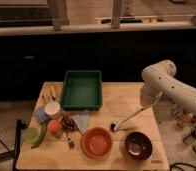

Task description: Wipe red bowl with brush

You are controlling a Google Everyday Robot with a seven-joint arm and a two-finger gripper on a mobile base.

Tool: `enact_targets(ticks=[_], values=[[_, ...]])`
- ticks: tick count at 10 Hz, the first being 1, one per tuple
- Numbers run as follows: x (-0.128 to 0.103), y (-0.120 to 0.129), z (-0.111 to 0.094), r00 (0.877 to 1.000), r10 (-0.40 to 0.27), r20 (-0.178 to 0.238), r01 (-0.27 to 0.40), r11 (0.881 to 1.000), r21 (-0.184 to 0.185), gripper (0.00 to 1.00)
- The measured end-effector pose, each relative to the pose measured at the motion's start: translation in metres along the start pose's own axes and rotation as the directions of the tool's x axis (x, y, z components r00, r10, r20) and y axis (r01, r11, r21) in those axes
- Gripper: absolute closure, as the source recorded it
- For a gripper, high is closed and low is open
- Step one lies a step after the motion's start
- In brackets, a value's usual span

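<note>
The red bowl (96, 141), orange-red with a lighter inside, sits near the table's front edge, left of a dark maroon bowl (138, 145). The brush (127, 118) has a long white handle that slants down to the left. Its small dark head (113, 127) is low over the table, just right of and behind the red bowl and apart from its rim. My gripper (145, 104) is at the table's right side, at the end of the white arm, shut on the top of the brush handle.
A green tray (81, 90) stands at the back of the wooden table (121, 102). At the left lie a white cup (52, 109), a grey cloth (81, 120), an orange fruit (54, 126), a green vegetable (41, 135) and small items.
</note>
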State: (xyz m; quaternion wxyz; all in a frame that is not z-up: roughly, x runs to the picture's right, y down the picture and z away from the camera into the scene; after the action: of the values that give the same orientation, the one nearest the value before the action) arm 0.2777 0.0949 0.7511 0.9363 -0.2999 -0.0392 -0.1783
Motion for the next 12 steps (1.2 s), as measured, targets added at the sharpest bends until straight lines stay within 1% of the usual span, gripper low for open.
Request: enact_targets(ticks=[1,2,7,9,11,12], values=[[0.0,0.0,-0.009,1.0,-0.002,0.022,0.001,1.0,0.022,1.0],[0.0,-0.001,-0.016,0.999,-0.005,0.032,0.003,0.999,0.04,1.0],[-0.006,-0.005,-0.04,0.998,-0.036,0.049,0.031,0.994,0.103,1.0],[-0.017,-0.007,-0.05,0.995,-0.089,0.044,0.083,0.99,0.117,1.0],[-0.031,-0.009,-0.058,0.989,-0.143,0.033,0.138,0.983,0.125,1.0],[-0.04,-0.009,-0.066,0.983,-0.18,0.024,0.175,0.976,0.131,1.0]])
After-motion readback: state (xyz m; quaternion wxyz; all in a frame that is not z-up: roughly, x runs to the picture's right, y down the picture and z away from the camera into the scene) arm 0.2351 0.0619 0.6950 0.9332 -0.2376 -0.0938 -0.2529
